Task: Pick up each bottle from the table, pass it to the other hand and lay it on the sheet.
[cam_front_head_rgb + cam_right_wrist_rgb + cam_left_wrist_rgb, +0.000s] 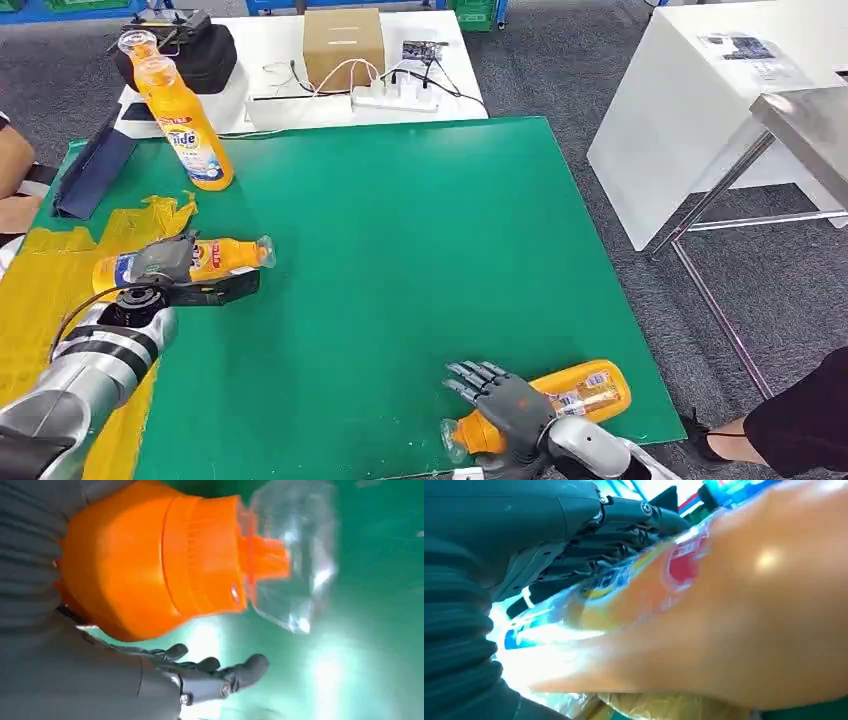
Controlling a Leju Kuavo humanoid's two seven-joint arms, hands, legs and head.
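Left hand (170, 262): fingers (624, 530) wrapped over a lying bottle (205, 260), thumb on the near side, now opening to release the bottle. It lies on its side at the left of the green table (400, 260), base over the yellow sheet (50, 290), clear cap pointing right onto the green. Left wrist view: orange body and label pressed against the palm (very close, blurred).

Right hand (505, 400): fingers (240, 672) spread and nearly straight, flat over the neck end of a second bottle (560, 400). Not closed around it; whether palm touches bottle I cannot tell. This bottle lies on its side near the table's front right edge, cap pointing left. Right wrist view: orange collar and clear cap (290, 560) just beside the wrist, fingers extended above green surface.

Third bottle (185, 120) stands upright at the far left of the table, beyond the sheet.

A person's dark-clothed leg (800, 420) at lower right, off the table.
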